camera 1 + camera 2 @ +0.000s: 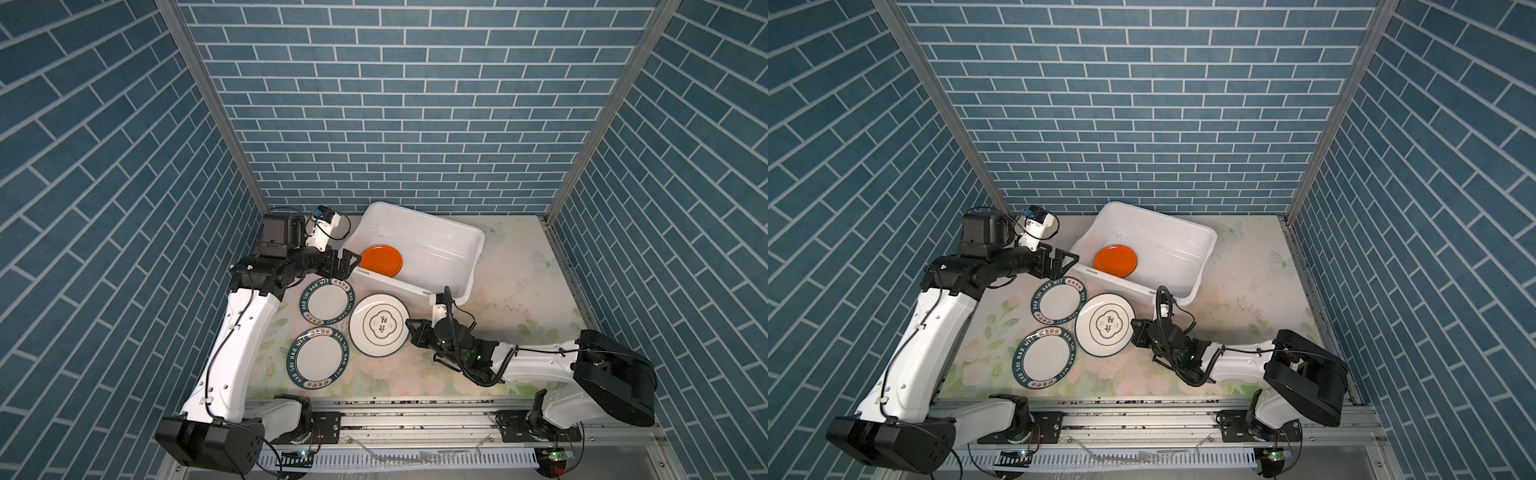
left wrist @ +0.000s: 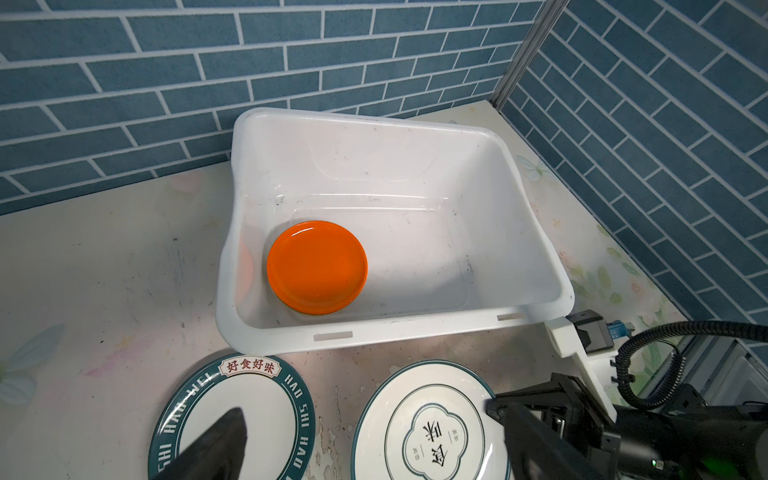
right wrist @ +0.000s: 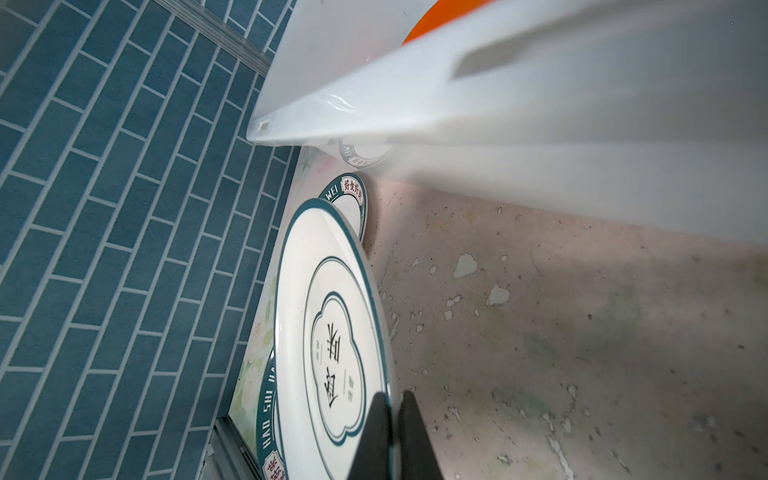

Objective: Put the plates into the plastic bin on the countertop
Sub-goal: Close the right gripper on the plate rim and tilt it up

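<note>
Resting in plastic bin (image 1: pixel 436 245): orange plate (image 1: pixel 380 259); left end effector (image 1: pixel 343 264) wide, right end effector (image 1: pixel 409 324) clamps motif plate (image 1: pixel 378 324).

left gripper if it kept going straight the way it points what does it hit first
Likely the plastic bin: the left gripper, jaws open, points at its end toward the orange plate inside. Height is unclear, so it may catch the rim or reach the plate first.

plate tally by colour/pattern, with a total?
Green-lettered rim plates: 2, on the countertop
White plate with centre motif: 1, rim pinched by the right claw
Orange plate: 1, in the plastic bin
Total: 4 visible. Edges under the orange one suggest more, but they can't be counted.
</note>
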`<act>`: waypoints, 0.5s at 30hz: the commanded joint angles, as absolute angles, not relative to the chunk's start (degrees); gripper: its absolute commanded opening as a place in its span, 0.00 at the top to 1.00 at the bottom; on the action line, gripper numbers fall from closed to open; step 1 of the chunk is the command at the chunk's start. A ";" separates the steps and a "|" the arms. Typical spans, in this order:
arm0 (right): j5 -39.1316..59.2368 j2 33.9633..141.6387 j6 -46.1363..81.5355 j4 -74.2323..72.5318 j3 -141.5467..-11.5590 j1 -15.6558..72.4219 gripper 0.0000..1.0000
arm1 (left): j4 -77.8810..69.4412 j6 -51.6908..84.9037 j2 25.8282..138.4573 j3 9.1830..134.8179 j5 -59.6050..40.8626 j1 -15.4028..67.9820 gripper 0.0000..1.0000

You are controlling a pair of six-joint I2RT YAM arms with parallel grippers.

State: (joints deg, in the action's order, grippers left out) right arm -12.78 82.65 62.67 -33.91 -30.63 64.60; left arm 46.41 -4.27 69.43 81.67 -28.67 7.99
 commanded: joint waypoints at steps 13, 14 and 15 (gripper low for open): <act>-11.97 73.65 60.97 -28.87 -30.15 64.62 1.00 | 47.69 -2.21 70.64 80.72 -29.01 7.73 0.03; -11.95 73.13 60.93 -28.68 -30.24 64.69 1.00 | 47.48 -2.08 70.60 80.54 -29.30 7.73 0.03; -11.95 72.51 60.78 -28.05 -30.47 64.62 1.00 | 47.30 -2.03 70.67 80.44 -29.73 7.69 0.03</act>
